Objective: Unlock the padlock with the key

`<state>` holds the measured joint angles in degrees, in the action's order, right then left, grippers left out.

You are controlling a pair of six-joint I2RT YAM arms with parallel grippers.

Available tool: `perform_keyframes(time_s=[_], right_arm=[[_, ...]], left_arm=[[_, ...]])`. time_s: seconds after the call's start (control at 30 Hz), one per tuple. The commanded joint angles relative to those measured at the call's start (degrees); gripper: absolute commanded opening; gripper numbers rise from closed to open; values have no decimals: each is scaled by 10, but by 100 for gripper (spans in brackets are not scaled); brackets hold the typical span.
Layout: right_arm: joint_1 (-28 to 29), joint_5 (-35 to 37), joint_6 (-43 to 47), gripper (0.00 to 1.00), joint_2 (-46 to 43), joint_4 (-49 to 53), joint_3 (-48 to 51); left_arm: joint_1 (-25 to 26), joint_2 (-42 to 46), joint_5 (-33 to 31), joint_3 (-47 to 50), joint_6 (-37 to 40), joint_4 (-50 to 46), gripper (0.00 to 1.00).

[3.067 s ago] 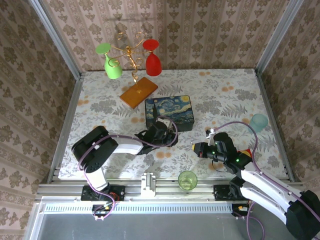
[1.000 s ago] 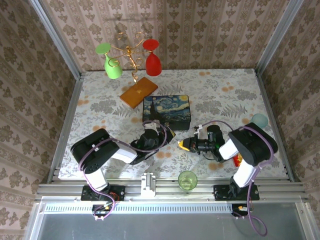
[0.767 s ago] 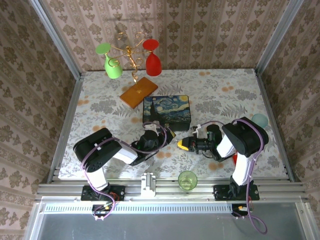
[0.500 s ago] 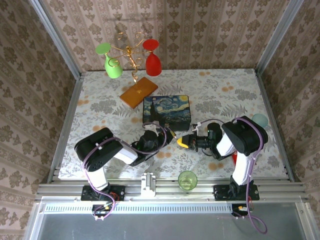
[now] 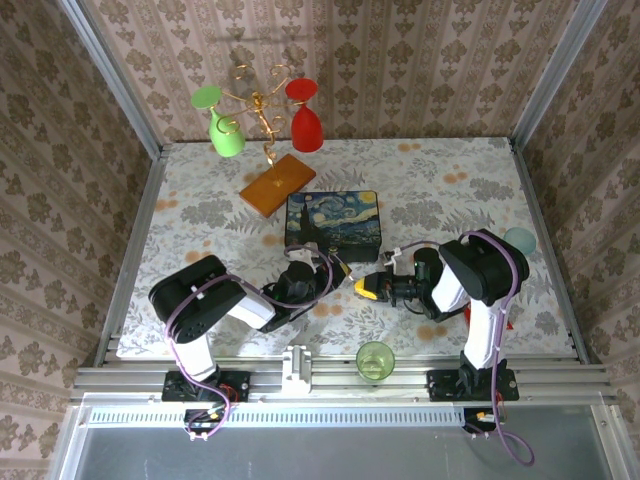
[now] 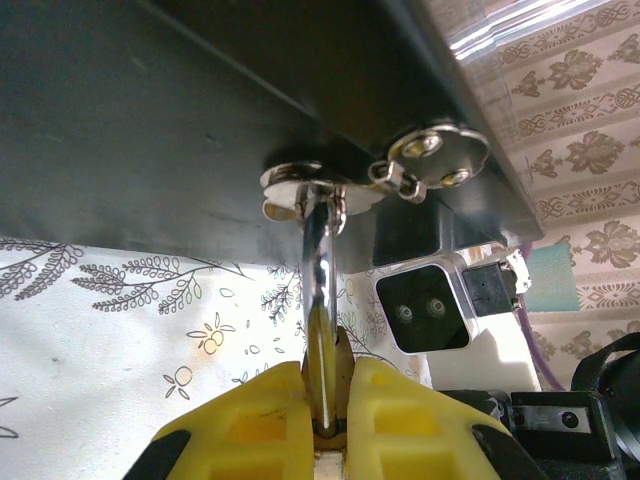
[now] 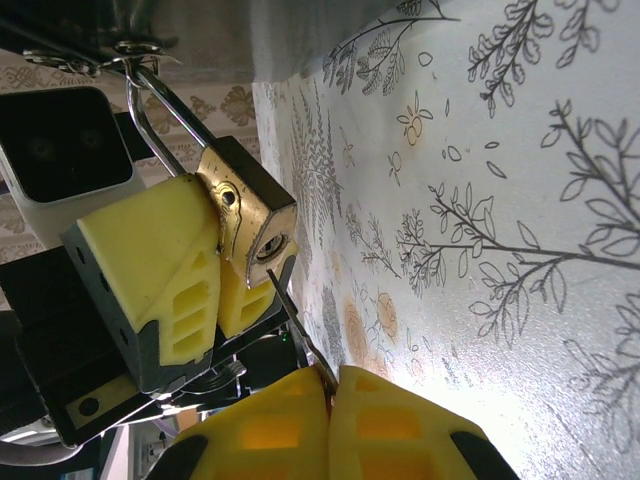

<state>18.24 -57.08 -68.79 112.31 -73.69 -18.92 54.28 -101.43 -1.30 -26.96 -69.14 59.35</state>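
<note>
Beside box (image 5: 335, 222), left claw (image 6: 325, 388) clamps padlock (image 7: 250, 215); right claw (image 7: 328, 398), pinching key (image 7: 296, 326), has closed in

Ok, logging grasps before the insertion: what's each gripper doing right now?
Left gripper: closed on the padlock.
Right gripper: closed on the key.

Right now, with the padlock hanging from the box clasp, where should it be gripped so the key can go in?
Grip the padlock by its shackle, coming from the left, as the left gripper does. That leaves the brass body free, and the keyhole end must face the key.
</note>
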Motion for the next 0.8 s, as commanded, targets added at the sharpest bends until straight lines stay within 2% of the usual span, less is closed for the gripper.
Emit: perform_keyframes(time_s=[0.0,0.77], right_arm=[[-4,-7,13,0,15,-6,10],[-12,-13,-15,0,16,-13,-34]], left_arm=[[-4,13,-1,3,1,47,0],[20,-14,9,4,-14,88,0]])
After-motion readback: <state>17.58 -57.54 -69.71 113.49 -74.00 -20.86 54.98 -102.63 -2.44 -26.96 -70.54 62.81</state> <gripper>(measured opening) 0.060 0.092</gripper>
